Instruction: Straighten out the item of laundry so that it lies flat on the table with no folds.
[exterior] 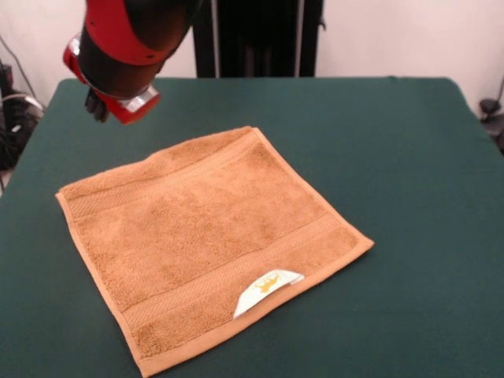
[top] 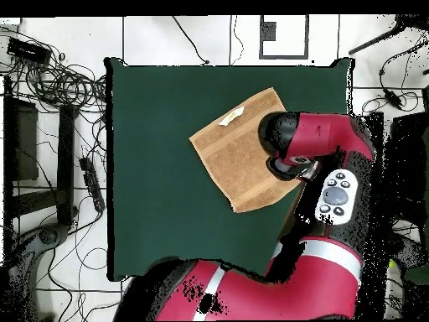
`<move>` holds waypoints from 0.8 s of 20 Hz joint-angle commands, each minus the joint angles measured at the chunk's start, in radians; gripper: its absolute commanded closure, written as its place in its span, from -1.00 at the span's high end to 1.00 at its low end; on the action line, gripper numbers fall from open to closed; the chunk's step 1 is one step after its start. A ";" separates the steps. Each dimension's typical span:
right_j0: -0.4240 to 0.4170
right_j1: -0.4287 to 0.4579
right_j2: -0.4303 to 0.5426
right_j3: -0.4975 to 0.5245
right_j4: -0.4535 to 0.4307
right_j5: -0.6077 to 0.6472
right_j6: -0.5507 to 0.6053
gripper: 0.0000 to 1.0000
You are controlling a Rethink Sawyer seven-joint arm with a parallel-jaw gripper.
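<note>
Claw [exterior: 98, 105]: dark tip under the red-black arm head; spread or pressed together, cannot tell.
Claw position: above table [exterior: 409, 157], at towel's 10 o'clock, apart from it.
Towel [exterior: 209, 236]: spread flat mid-table.
Label [exterior: 266, 288]: at 5 o'clock hem, turned up.

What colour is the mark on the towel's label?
Yellow, on a white label; front view shows it best.
</note>
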 commanded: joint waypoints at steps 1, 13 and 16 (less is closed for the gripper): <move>0.028 0.035 0.165 0.073 0.008 0.018 -0.131 -1.00; 0.070 0.060 0.199 0.068 0.077 0.032 0.002 -1.00; 0.081 0.066 0.198 0.063 0.087 0.039 0.039 -1.00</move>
